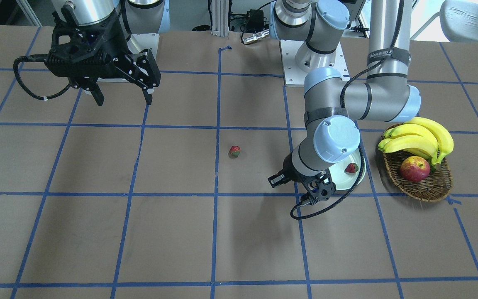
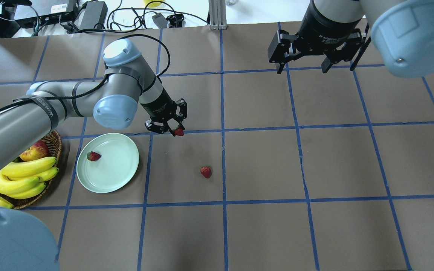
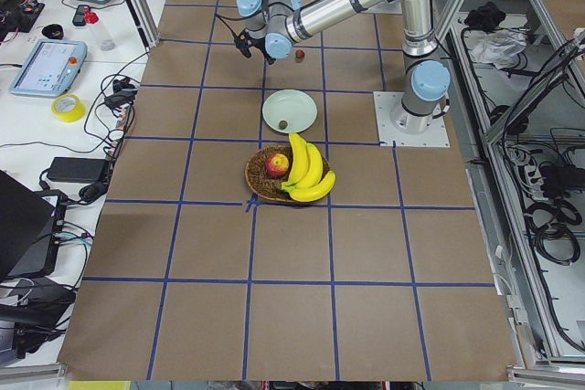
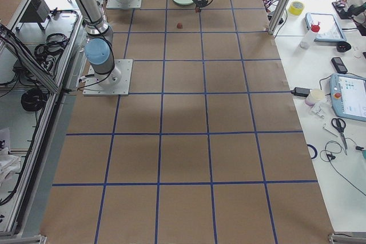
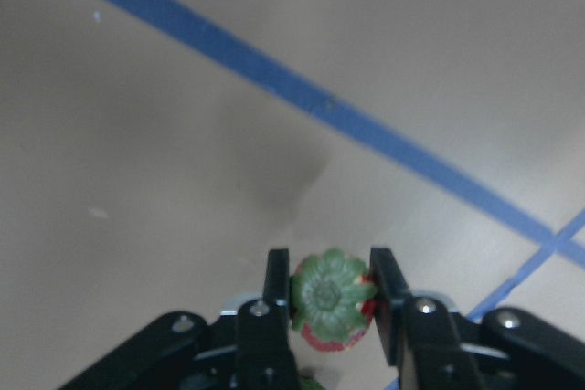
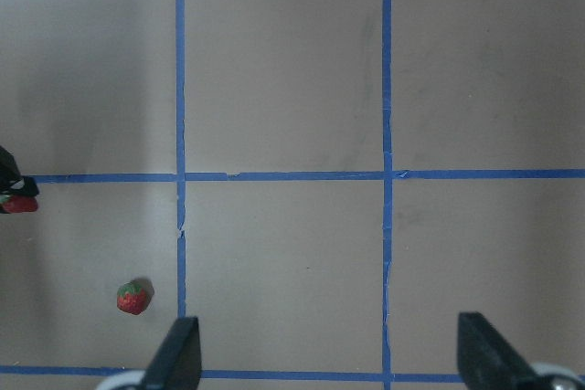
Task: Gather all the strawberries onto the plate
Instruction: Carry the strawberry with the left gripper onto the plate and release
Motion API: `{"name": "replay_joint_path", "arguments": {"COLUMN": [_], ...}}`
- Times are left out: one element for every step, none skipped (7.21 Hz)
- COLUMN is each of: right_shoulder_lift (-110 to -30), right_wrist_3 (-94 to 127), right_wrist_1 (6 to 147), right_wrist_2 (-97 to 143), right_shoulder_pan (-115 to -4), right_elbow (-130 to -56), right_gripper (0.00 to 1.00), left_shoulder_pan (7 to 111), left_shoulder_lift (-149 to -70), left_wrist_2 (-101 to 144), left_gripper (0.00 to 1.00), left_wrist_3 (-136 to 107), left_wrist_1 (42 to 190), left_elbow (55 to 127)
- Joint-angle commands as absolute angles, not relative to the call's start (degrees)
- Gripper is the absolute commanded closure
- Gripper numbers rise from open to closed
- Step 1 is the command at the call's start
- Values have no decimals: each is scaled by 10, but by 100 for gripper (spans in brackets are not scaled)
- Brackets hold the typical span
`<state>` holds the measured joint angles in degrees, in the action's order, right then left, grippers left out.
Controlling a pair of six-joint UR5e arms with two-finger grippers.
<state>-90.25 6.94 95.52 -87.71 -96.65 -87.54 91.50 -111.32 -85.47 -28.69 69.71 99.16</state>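
Note:
My left gripper (image 2: 175, 130) is shut on a strawberry (image 2: 179, 131) and holds it above the table, right of and beyond the pale green plate (image 2: 115, 177). The left wrist view shows the strawberry (image 5: 331, 312) clamped between both fingers, green cap up. A second strawberry (image 2: 93, 156) lies on the plate near its left rim; it also shows in the front view (image 1: 351, 168). A third strawberry (image 2: 206, 171) lies on the table near the middle line, also in the front view (image 1: 234, 151). My right gripper (image 2: 302, 66) is open and empty, high over the far right.
A brown wicker basket (image 2: 54, 139) stands left of the plate with bananas (image 2: 25, 177) and a red-yellow apple (image 2: 35, 150) in it. Blue tape lines grid the brown table. The left arm's wrist (image 2: 115, 111) hangs above the plate's far edge.

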Motion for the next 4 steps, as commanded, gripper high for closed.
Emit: {"name": "replay_joint_path", "arguments": {"right_shoulder_lift": [-903, -902, -902, -902], "right_wrist_3": [69, 69, 69, 69], "right_wrist_1": [955, 955, 955, 955], "right_wrist_2": [-877, -877, -877, -876], "right_shoulder_pan": [-966, -966, -966, -967], "right_elbow": [-875, -875, -875, -875], "right_gripper": [0, 0, 0, 0], "left_shoulder_pan": [846, 812, 790, 779], "left_shoulder_lift": [-1088, -1085, -1080, -1084], "left_wrist_2": [-940, -942, -942, -939], "left_gripper": [100, 100, 85, 18], "left_wrist_3": [-169, -139, -99, -95], "left_wrist_1": [767, 780, 776, 771], "left_elbow": [985, 1002, 1025, 1041]}}
